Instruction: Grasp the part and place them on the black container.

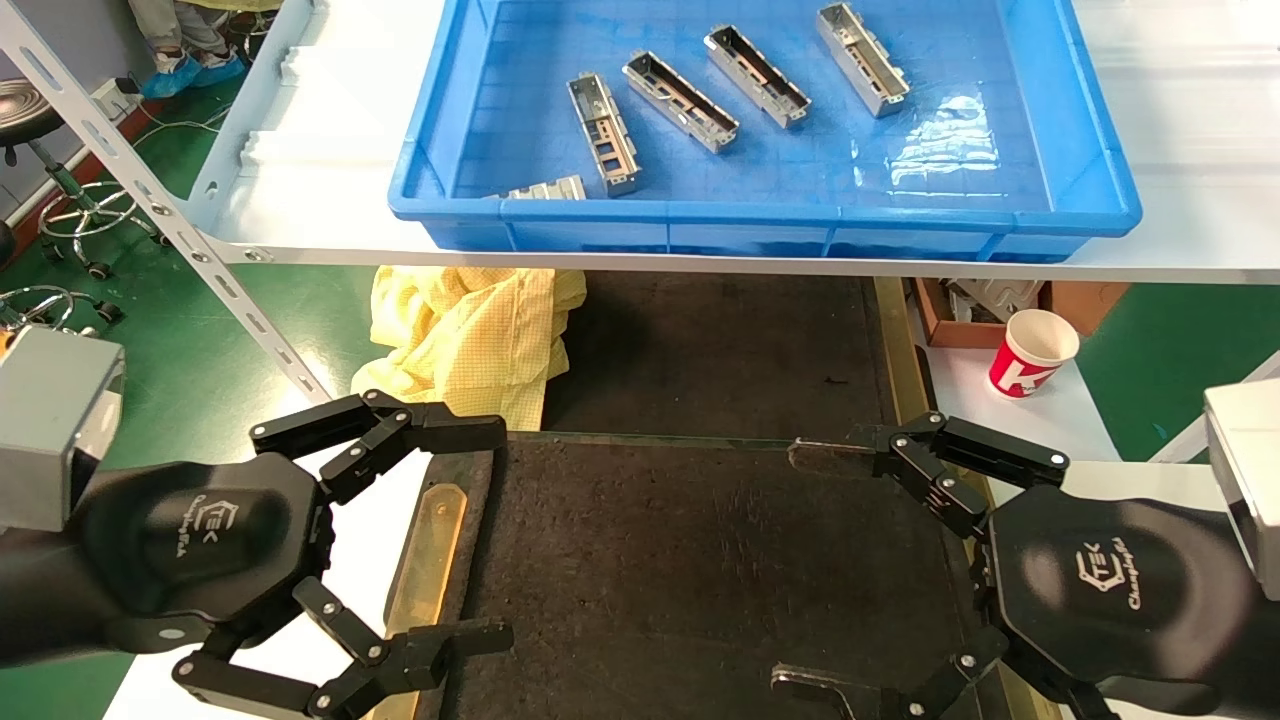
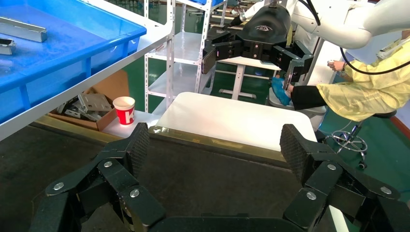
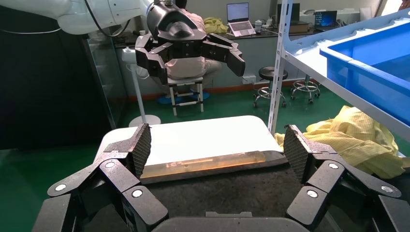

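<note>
Several silvery channel-shaped parts (image 1: 604, 133) lie in the blue bin on the raised shelf at the back; two also show in the left wrist view (image 2: 21, 29). The black container (image 1: 700, 560) is the flat dark tray below me, with brass strips along its sides. My left gripper (image 1: 490, 533) hovers open over its left rim, with nothing between its fingers (image 2: 215, 145). My right gripper (image 1: 795, 568) hovers open over the tray's right side, also holding nothing (image 3: 217, 145). Both are well short of the parts. The tray's surface is bare (image 2: 193, 179) (image 3: 227, 193).
The blue bin (image 1: 760, 210) sits on a white shelf whose front edge overhangs the tray's far end. A yellow cloth (image 1: 470, 335) lies under the shelf at left. A red-and-white paper cup (image 1: 1033, 352) and a cardboard box (image 1: 960, 320) stand at right. A slanted shelf upright (image 1: 150, 200) is at left.
</note>
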